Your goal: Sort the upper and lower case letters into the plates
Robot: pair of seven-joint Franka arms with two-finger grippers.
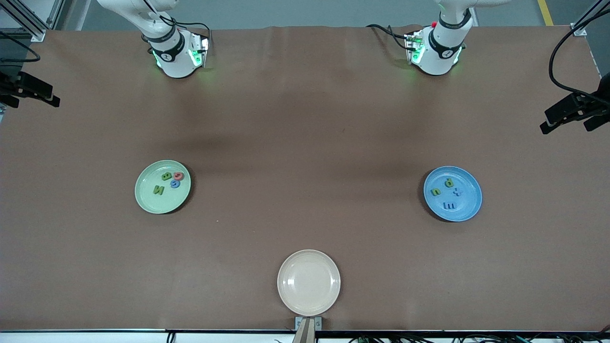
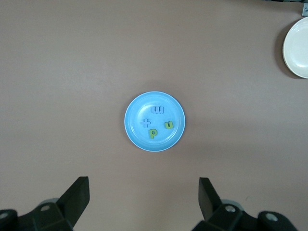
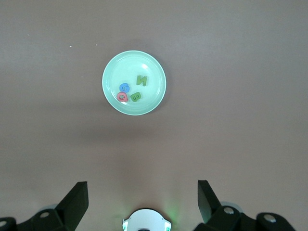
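Note:
The pale green plate [image 1: 148,194] lies toward the right arm's end of the table and holds several capital letters, among them a green N [image 3: 142,80], a blue G [image 3: 125,87] and a green B [image 3: 136,97]. The blue plate [image 1: 471,193] lies toward the left arm's end and holds several small letters, among them a blue m [image 2: 158,109] and a green u [image 2: 169,125]. My left gripper [image 2: 143,185] hangs open high over the blue plate [image 2: 164,140]. High over its own end of the table, my right gripper [image 3: 142,187] is open and empty too, the green plate [image 3: 120,67] below it. Both grippers show in the front view.
An empty cream-beige plate [image 1: 309,282] sits at the table's edge nearest the front camera, midway between the arms. The arm bases [image 1: 176,57] [image 1: 438,52] stand along the opposite edge. The black grippers [image 1: 28,90] [image 1: 576,112] jut in over both ends of the brown table.

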